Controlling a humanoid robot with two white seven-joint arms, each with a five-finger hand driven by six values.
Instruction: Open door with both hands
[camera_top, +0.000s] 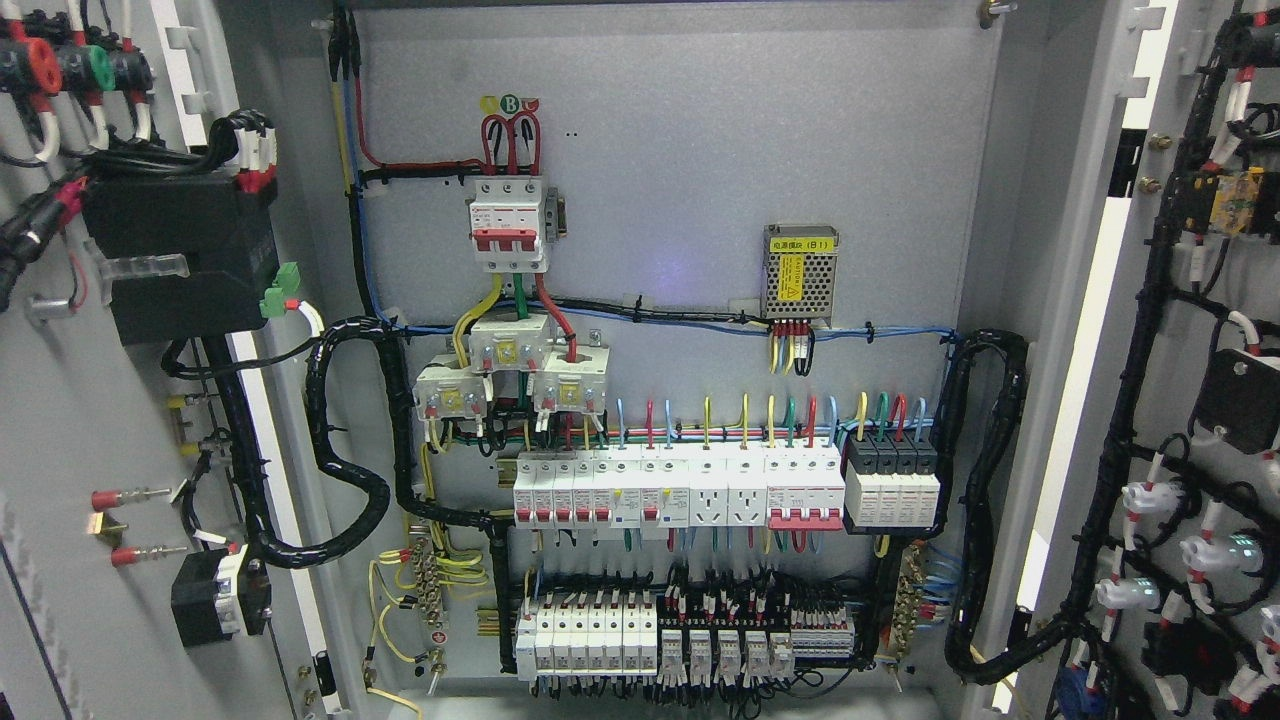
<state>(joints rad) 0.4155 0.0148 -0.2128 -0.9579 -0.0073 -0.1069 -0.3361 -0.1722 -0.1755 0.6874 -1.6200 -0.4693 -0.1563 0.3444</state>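
Left door (90, 420): swung wide, grey inner face wired.
Right door (1200, 400): likewise swung wide.
Cabinet backplate (680, 180): breakers exposed.
Fingers: cannot be told, no hand is seen.

Both doors stand swung wide, left door (90, 420) and right door (1200, 400); my way to the upper back panel (680, 150) is open, while breaker rows (700, 490) and cable looms (350, 440) crowd below.
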